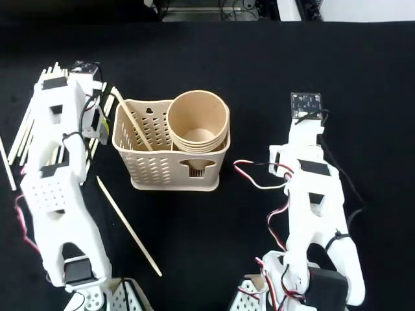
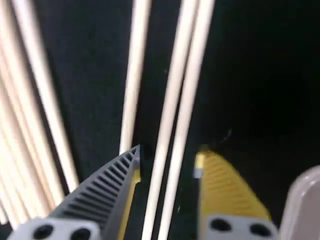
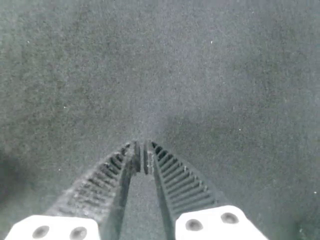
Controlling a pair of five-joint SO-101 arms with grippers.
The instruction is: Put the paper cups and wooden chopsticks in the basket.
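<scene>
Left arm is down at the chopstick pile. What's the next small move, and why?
Probably close the left gripper: its jaws stand open low over the black table, with two chopsticks running lengthwise between them, so shutting should catch both. The paper cups already sit stacked in the basket, so loose chopsticks are what is left.

Tan paper cups stacked upright inside beige basket, compartment farther from left gripper; one chopstick leaning in nearer compartment. Two wooden chopsticks flat between its parted fingers, more alongside.
</scene>
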